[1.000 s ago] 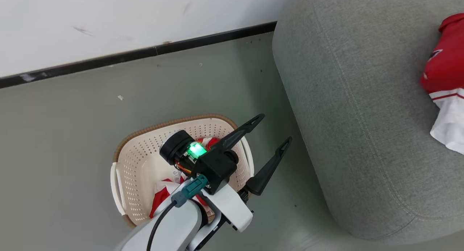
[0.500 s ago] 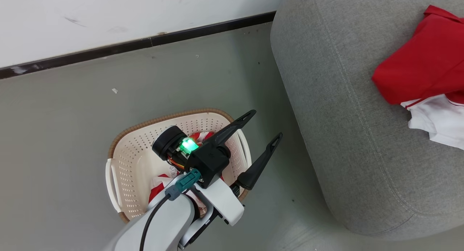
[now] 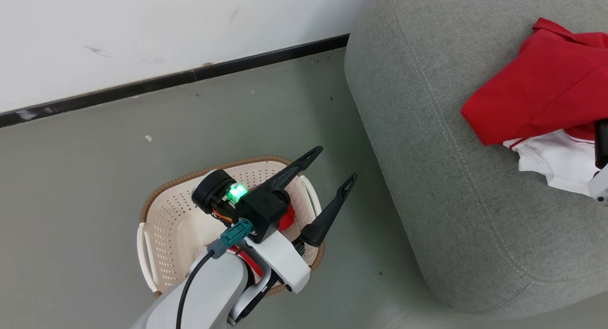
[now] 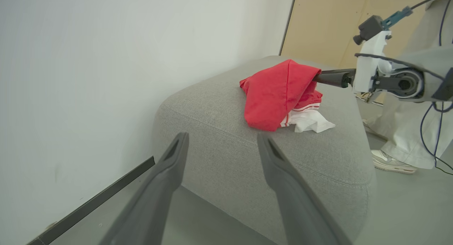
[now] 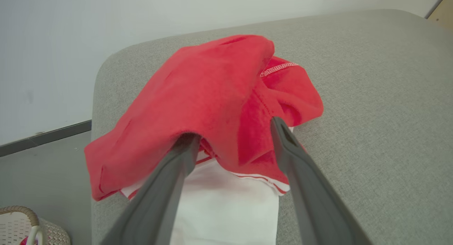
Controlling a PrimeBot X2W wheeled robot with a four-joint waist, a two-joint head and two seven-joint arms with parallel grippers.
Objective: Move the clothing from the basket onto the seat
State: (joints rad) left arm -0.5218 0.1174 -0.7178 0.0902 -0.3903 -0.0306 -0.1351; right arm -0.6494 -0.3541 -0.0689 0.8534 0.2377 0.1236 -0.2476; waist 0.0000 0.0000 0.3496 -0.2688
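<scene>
Hovering above the basket (image 3: 166,224), the left gripper (image 3: 332,166) has fingers spread and empty, the right gripper (image 5: 233,132) fingers spread too, one tip under the red-and-white clothing (image 5: 198,96) lying on the seat (image 5: 371,96), more in the basket.

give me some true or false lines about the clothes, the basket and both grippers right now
1. The basket is empty. False: some red clothing shows inside it.
2. The left gripper is open and holds nothing. True.
3. A red garment with white parts lies on the seat. True.
4. The basket stands on the seat. False: it stands on the floor beside the seat.
5. The right gripper has its fingers pressed together. False: they are spread apart, with the red garment draped over one fingertip.
</scene>
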